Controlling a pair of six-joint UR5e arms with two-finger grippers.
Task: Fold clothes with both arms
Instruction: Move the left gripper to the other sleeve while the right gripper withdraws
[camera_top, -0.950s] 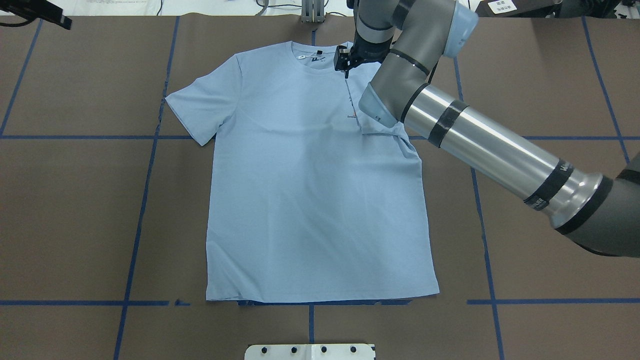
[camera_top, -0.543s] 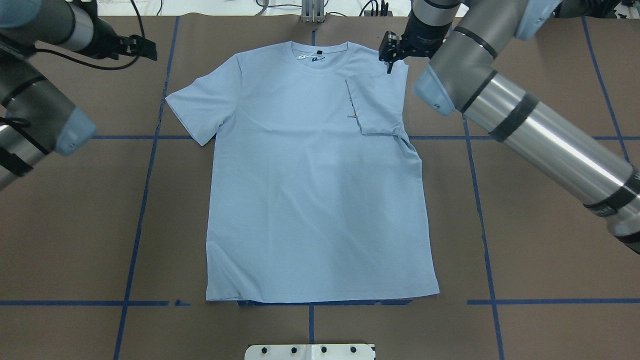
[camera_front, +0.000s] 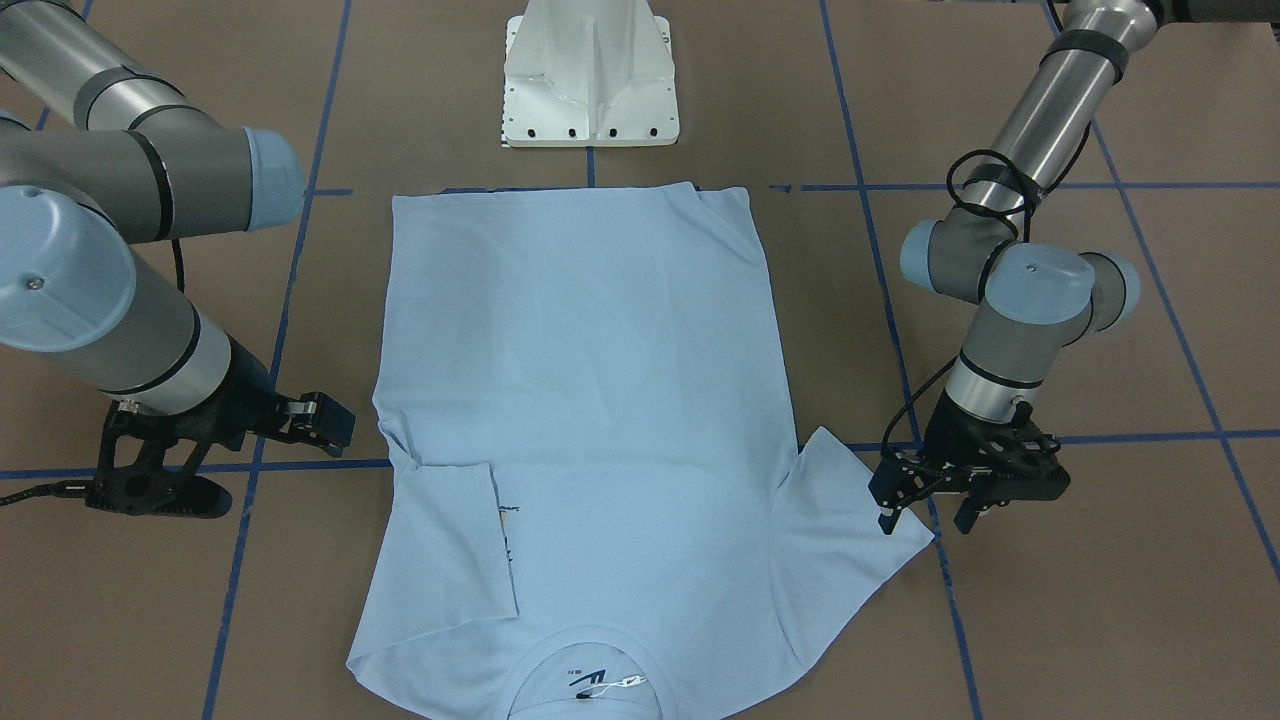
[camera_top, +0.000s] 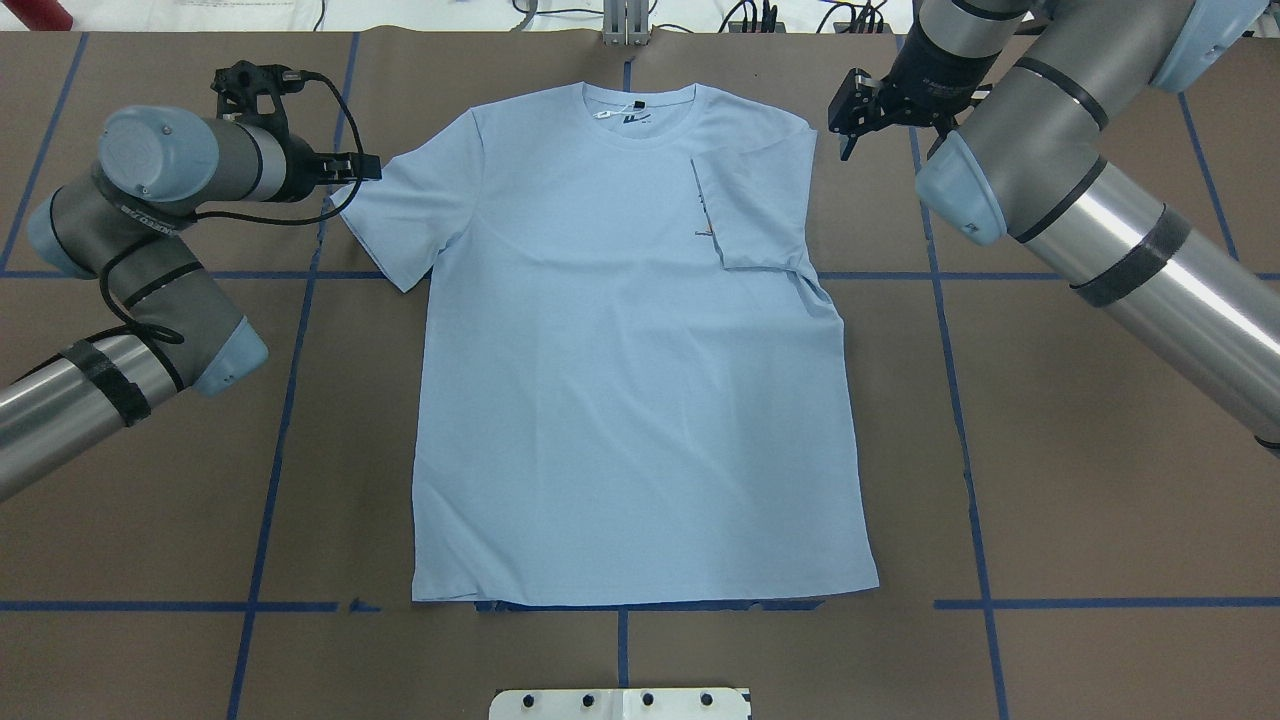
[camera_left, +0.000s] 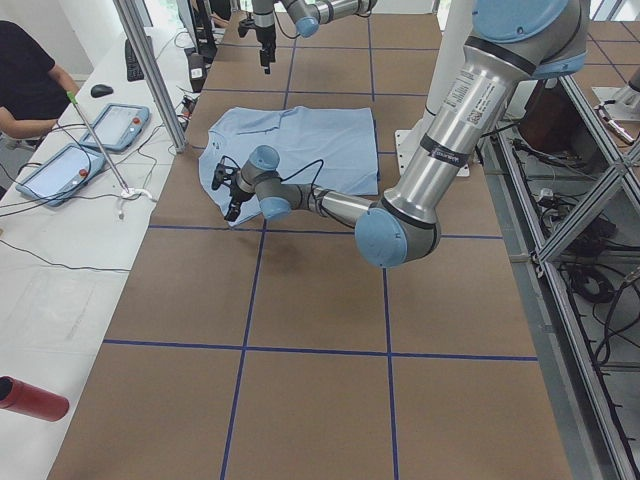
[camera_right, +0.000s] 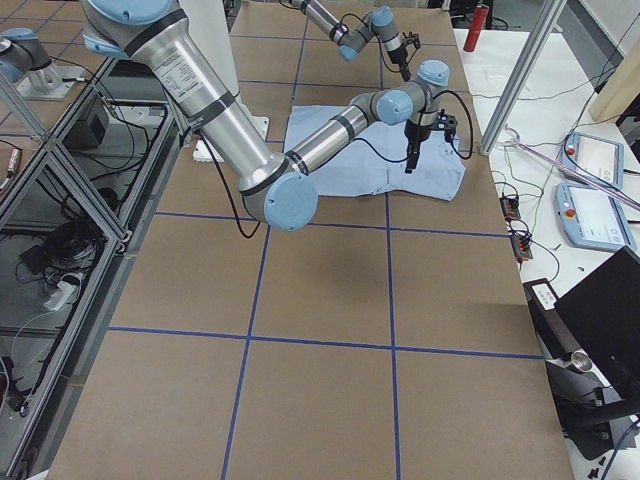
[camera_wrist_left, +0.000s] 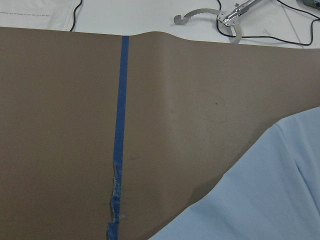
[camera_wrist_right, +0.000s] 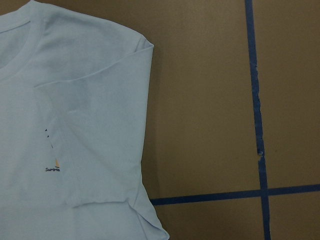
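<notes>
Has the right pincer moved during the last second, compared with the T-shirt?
Yes. In the overhead view the right pincer went rightward, from above the collar of the T-shirt to above bare table beyond the folded sleeve.

A: What is the work surface like?
B: A wide tabletop (camera_top: 1100, 480) with a brown covering, marked into big squares by blue tape lines (camera_top: 281, 430). The tape is ragged in spots.
A: And around it?
B: Along 1 side runs a white bench (camera_left: 60, 290) with 2 tablets (camera_left: 57, 172), a keyboard (camera_left: 133, 60), a mouse (camera_left: 100, 90) and loose cables. A person (camera_left: 25, 80) in a dark top sits there, and a red bottle (camera_left: 30, 398) is at the near end. An aluminium post (camera_left: 150, 70) rises by the bench.
A: The other side?
B: An open metal frame (camera_left: 590, 200), with cables tangled on the floor below. The light is even and flat.
</notes>
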